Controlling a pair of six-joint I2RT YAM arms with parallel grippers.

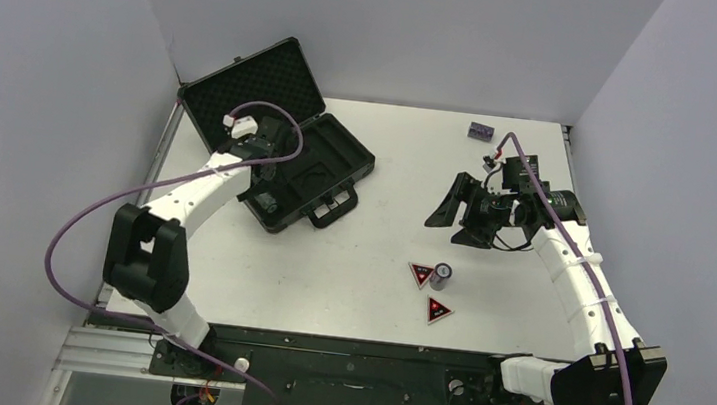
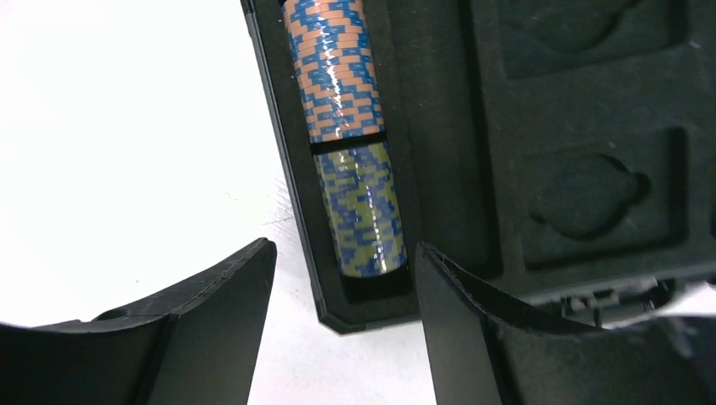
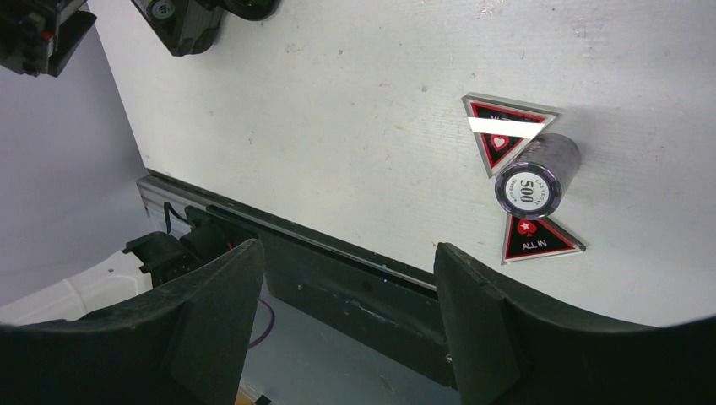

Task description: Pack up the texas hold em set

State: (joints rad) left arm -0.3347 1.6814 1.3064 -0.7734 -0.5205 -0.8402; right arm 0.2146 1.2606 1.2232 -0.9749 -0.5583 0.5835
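I see my left claw [image 2: 344, 251] partly open over the briefcase [image 1: 256, 86] — two chip stacks [image 2: 363, 211] lie in its slot. My right claw [image 3: 348, 249] is also partly open; the third stack [image 3: 536, 177] lies on the bench [image 3: 338, 101] between both tokens [image 3: 505, 126].

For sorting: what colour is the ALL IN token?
The ALL IN token is black, red-bordered; right wrist view.

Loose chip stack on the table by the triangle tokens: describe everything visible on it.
The chip stack is a short grey-purple cylinder with a glossy side that catches the light. Its pale round end face reads 500. It seems to stand on end on the white table, between a heart-marked triangular token and an ALL IN token. It sits tight against the heart-marked token, though actual contact is unclear. Nothing else is near it.
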